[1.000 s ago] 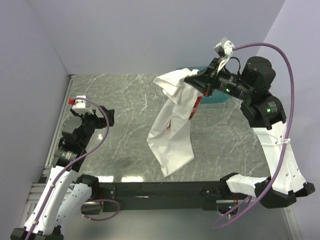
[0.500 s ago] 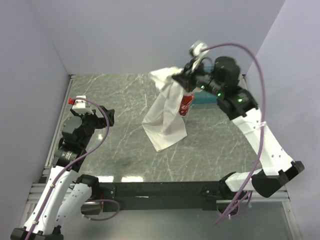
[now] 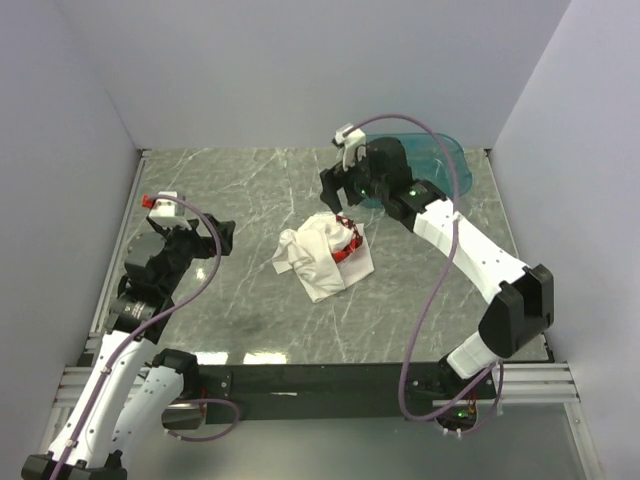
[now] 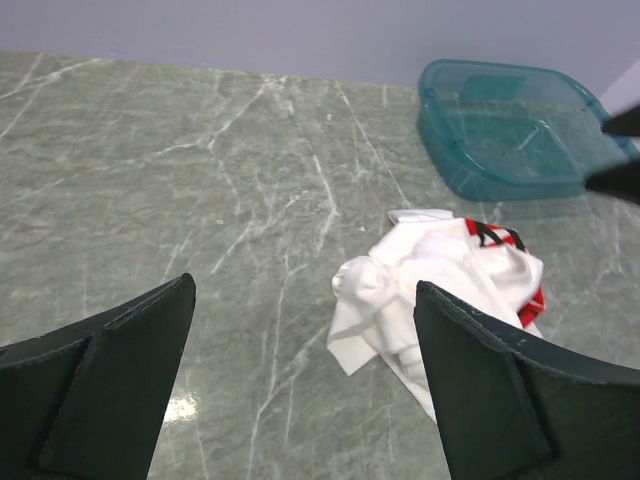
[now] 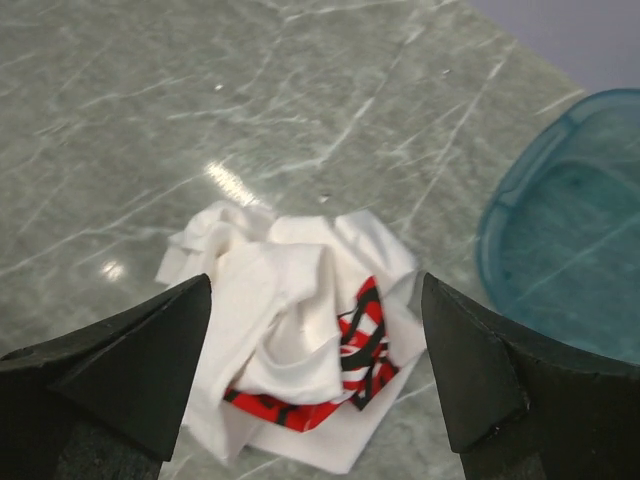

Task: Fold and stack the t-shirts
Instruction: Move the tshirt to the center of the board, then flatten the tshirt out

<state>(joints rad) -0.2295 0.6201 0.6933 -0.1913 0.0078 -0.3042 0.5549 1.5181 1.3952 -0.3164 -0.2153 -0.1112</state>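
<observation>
A white t-shirt [image 3: 322,254] with a red print lies crumpled in a heap on the marble table, near the middle. It also shows in the left wrist view as the t-shirt [image 4: 440,285] and in the right wrist view as the t-shirt [image 5: 300,330]. My right gripper [image 3: 333,197] hovers high above the heap's far edge, open, with nothing between its fingers [image 5: 125,365]. My left gripper [image 3: 207,237] stands open at the left side of the table, well apart from the shirt, its fingers [image 4: 100,385] empty.
A teal plastic basin [image 3: 455,160] stands at the back right, behind the right arm; the basin [image 4: 450,165] looks empty. Grey walls close the table on three sides. The arms' black base rail [image 3: 320,380] runs along the near edge.
The right gripper carried the hanging shirt leftward and down from over the basin, then opened. The shirt dropped into a heap on the table. The left arm stayed put.
</observation>
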